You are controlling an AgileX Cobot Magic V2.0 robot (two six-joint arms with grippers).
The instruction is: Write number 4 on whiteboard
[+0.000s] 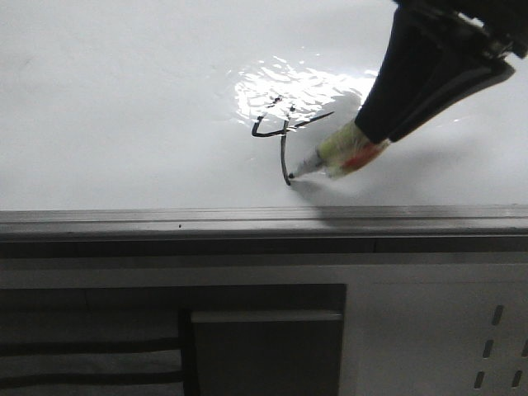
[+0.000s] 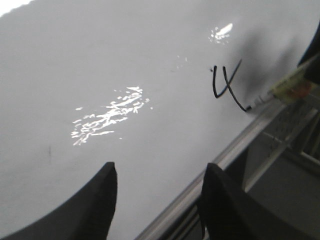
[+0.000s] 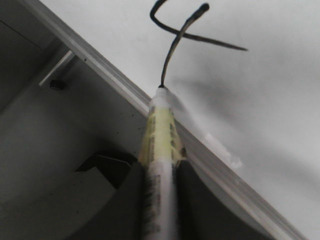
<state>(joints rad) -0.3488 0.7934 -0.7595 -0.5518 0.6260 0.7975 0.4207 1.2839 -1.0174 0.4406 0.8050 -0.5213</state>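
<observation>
Front view: my right end effector (image 1: 375, 136) grips the marker (image 1: 330, 161), tip touching the number 4 (image 1: 283, 132) tail on the whiteboard (image 1: 124, 107); left end effector (image 2: 157, 200) released.

Our right gripper (image 1: 375, 136) is matte black, with long tapering fingers. Our left gripper (image 2: 157, 200) shows two dark, smooth, rounded fingers (image 2: 95, 210).

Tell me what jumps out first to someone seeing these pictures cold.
The black 4 drawn on the whiteboard, near its front rail, sits right beside a bright glare patch. The right claw holds a marker whose tip touches the bottom of the 4's tail. The left claw hangs open over bare board off to the left.
</observation>
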